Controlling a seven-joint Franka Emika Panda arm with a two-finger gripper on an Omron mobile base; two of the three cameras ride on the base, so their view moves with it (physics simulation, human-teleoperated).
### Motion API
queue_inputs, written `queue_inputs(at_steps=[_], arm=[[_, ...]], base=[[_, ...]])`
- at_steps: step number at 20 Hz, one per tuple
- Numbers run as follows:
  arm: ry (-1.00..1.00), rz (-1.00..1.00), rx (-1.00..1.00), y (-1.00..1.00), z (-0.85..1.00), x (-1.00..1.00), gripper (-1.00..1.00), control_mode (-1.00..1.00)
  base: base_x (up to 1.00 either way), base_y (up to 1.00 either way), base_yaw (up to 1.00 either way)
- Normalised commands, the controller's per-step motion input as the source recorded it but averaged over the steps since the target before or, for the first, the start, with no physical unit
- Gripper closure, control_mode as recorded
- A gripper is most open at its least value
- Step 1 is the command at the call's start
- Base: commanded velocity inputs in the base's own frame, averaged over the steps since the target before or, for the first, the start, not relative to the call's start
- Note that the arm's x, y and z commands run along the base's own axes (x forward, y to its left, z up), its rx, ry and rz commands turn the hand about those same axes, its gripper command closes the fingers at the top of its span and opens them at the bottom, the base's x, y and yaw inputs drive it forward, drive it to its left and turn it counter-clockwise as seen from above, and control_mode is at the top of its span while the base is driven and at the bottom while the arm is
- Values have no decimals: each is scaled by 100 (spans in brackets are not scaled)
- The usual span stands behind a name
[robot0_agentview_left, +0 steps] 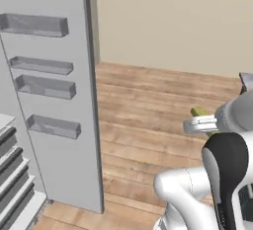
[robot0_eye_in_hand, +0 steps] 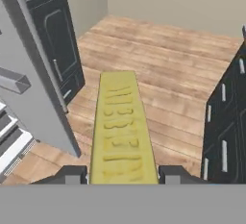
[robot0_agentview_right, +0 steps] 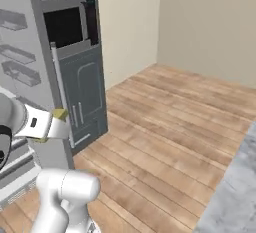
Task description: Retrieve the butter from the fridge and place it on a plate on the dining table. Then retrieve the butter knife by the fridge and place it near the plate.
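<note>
Room: beige walls and a wooden plank floor (robot0_agentview_right: 170, 127); dark grey cabinets (robot0_eye_in_hand: 226, 122) stand at the right of the hand view.
Fridge: the fridge (robot0_agentview_left: 49, 100) is open, its grey door turned out over the floor, with clear bins on the inside and white shelves at the lower left.
Table: a grey marble edge (robot0_agentview_right: 235, 192) at the lower right of the right base view is perhaps the dining table; too little of it is seen to be sure.
Arm: it is raised over the floor, away from the fridge shelves.
Claw: the claw (robot0_eye_in_hand: 123, 174) is closed on the butter, one finger on each long side.
Butter: the butter (robot0_eye_in_hand: 122, 127) is a yellow stick that sticks out on both sides of the fingers, in the air above the floor.
Risk: the grip sits around the middle, but the stick may still turn or slip out if the arm swings fast. The open door is also near the arm and could be hit while the base is driving.
</note>
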Motion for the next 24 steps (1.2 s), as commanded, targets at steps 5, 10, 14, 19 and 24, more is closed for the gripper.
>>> queue_inputs(at_steps=[5, 10, 14, 19, 24], arm=[[0, 0, 0, 0, 0, 0, 100, 100], [0, 0, 0, 0, 0, 0, 100, 100], [0, 0, 0, 0, 0, 0, 100, 100], [0, 0, 0, 0, 0, 0, 100, 100], [0, 0, 0, 0, 0, 0, 100, 100]], base=[[-23, -1, -78], [-31, 0, -73], [-54, 5, -61], [-79, 10, -40], [-100, 0, -21]])
